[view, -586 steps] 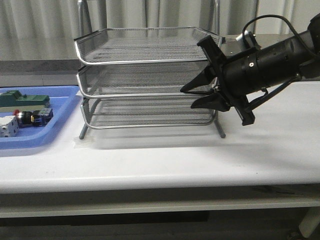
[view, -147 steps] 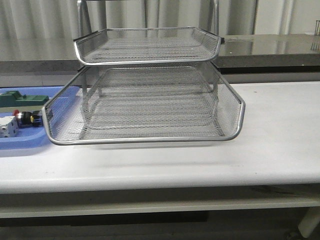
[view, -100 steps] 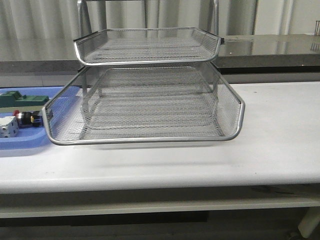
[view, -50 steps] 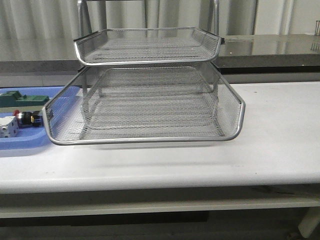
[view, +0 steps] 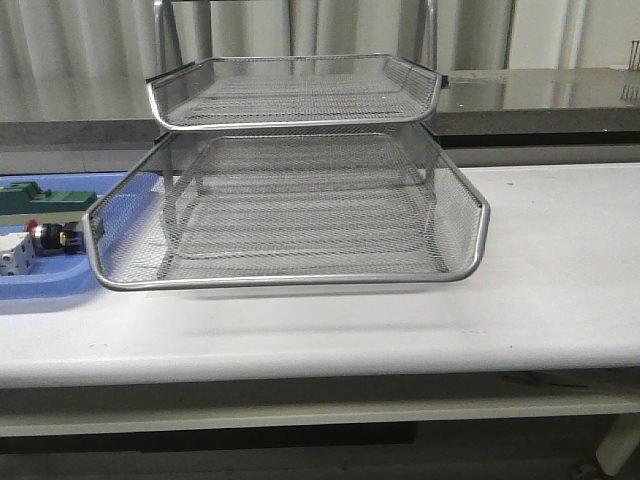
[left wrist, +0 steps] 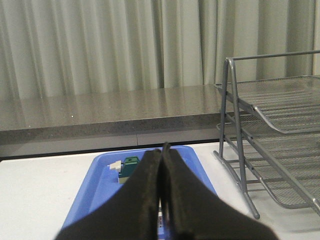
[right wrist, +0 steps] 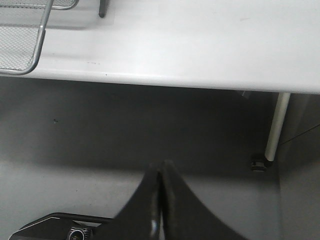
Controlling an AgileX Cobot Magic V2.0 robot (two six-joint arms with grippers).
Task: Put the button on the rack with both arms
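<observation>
- The rack [view: 290,170] is standing on the white surface [view: 560,270] with its middle tier drawn forward, well out from under the top tier; no item is lying in it.
- The button [view: 52,236] is lying in the blue tray [view: 45,285] to the left of the rack, red head to the left, just beside a white block [view: 12,257] and in front of a green block [view: 45,198].
- The left gripper [left wrist: 162,150] is showing its fingers pressed together with nothing between them. The blue tray is lying directly beyond the fingertips, the rack off to one side of them.
- The right gripper [right wrist: 161,167] is likewise showing fingers together and empty. It is hanging above and in front of the surface's edge, well apart from the rack.
- Judgement: the step in hand is the left arm's pick. The fingers would need to part before descending, straddle the button's body rather than the round head, and stay clear of the two blocks.
- Judgement: the drawn-out tier is the likely target; the release should come low over the mesh so the button does not roll.
- In the left wrist view the fingers are covering the button; only the green block and a pale piece are showing.
- Neither arm is appearing in the front view; the rack's bottom tier is hard to make out through the mesh.
</observation>
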